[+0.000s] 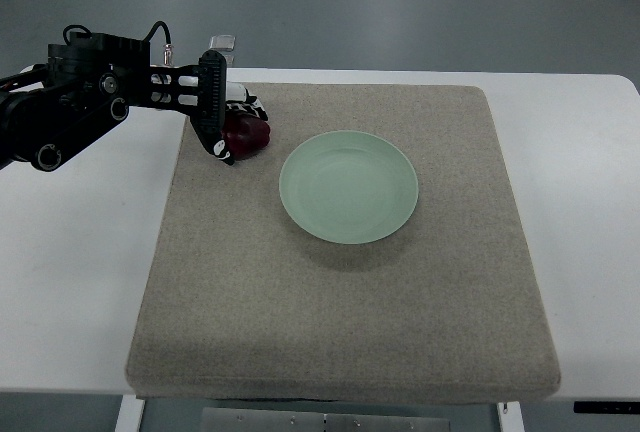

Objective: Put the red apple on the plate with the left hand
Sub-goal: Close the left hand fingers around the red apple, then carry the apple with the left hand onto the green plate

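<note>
Apple (246, 136) is gripped by left hand (228, 124) on the mat (340, 302), beside the plate (348, 186). Judged rigid, smooth, light; best held around its middle.

Left hand (232, 124) hides part of red apple (248, 136); left arm cut off by left edge.

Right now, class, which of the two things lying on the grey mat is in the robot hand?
The red apple, at the mat's far left: the left robot hand grips it. The green plate lies untouched mid-mat.
</note>
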Available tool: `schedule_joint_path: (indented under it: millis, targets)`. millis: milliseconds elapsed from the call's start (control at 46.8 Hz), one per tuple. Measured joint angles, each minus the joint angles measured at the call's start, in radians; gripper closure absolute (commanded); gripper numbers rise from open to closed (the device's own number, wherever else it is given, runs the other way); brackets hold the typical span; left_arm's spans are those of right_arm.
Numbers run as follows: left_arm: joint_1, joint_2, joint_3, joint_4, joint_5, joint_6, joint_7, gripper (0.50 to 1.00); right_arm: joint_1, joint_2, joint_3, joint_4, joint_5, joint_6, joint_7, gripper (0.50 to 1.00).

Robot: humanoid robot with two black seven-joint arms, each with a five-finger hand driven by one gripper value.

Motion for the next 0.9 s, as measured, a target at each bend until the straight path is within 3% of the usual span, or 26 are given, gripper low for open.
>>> schedule_joint_path:
  millis: [192,321,385,641,898]
  targets:
    - [0.000,0.003,0.000,0.000,0.000,-0.002,0.002,0.872,0.000,0.000,0.000,0.000,0.000,-0.001,0.000,0.536]
    - [0.000,0.005,0.000,-0.001,0.000,-0.001,0.001,0.926,0.000,0.000,0.000,0.000,0.000,0.000,0.000,0.536]
    - [-0.006,0.005,-0.006,-0.002,-0.001,-0.001,0.000,0.996,0.000,0.000,0.000,0.000,0.000,0.000,0.000,0.536]
    - [-0.055,0.004,-0.016,-0.043,-0.022,0.000,-0.008,1.000,0.000,0.000,0.000,0.000,0.000,-0.001,0.000,0.536]
    - [-0.057,0.008,-0.023,-0.194,-0.022,0.000,-0.029,1.000,0.000,0.000,0.000,0.000,0.000,-0.001,0.000,0.536]
